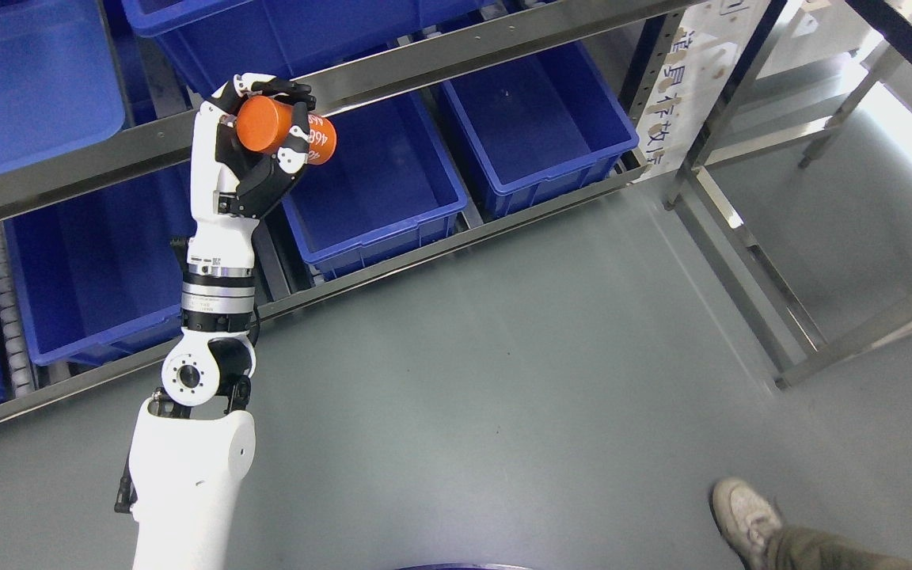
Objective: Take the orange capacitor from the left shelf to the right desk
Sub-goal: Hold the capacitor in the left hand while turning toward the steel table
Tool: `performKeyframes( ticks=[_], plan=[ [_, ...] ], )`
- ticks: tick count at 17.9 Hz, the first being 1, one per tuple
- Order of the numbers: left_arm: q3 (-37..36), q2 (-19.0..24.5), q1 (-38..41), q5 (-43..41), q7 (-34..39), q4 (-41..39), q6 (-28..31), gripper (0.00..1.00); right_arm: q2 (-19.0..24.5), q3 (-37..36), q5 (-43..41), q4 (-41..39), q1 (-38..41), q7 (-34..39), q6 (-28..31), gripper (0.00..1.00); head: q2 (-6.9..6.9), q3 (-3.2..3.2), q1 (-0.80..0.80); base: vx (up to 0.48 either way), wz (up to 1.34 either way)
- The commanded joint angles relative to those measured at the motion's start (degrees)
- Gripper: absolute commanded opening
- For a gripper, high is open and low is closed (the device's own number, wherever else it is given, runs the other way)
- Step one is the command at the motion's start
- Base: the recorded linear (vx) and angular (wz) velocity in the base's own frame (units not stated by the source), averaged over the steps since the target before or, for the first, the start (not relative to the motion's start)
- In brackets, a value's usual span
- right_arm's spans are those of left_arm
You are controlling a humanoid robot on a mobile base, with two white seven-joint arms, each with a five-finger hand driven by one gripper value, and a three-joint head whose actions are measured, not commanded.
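My left hand (266,134) is raised in front of the shelf, its fingers curled around an orange capacitor (278,131), a short cylinder with white print on its side. The capacitor lies tilted in the grip, its flat end facing up and left, level with the metal shelf rail (440,59). The white left arm (203,332) rises from the bottom left. The right arm does not show.
Blue bins (535,119) fill the metal shelf across the top left. A metal frame of a desk (757,261) stands at the right over grey floor (503,380). A person's shoe and trouser leg (749,522) show at the bottom right.
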Motion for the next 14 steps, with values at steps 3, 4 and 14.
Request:
performKeyframes(
  ticks=[3, 4, 14],
  plan=[
    [-0.78, 1.0, 0.11, -0.06, 0.11, -0.16, -0.41, 0.02, -1.0, -0.7, 0.18, -1.0, 1.14, -0.01, -0.06, 1.0, 0.0, 0.0, 0.0, 0.012, -0.34],
    [-0.78, 1.0, 0.02, -0.06, 0.11, -0.16, -0.41, 0.02, -1.0, -0.7, 0.18, -1.0, 1.14, -0.01, 0.02, 1.0, 0.0, 0.0, 0.0, 0.028, -0.38],
    [-4.99, 1.0, -0.42, 0.03, 0.11, -0.42, -1.46, 0.03, -1.0, -0.7, 0.18, -1.0, 1.14, -0.01, -0.06, 1.0, 0.0, 0.0, 0.0, 0.087, -0.5]
  ],
)
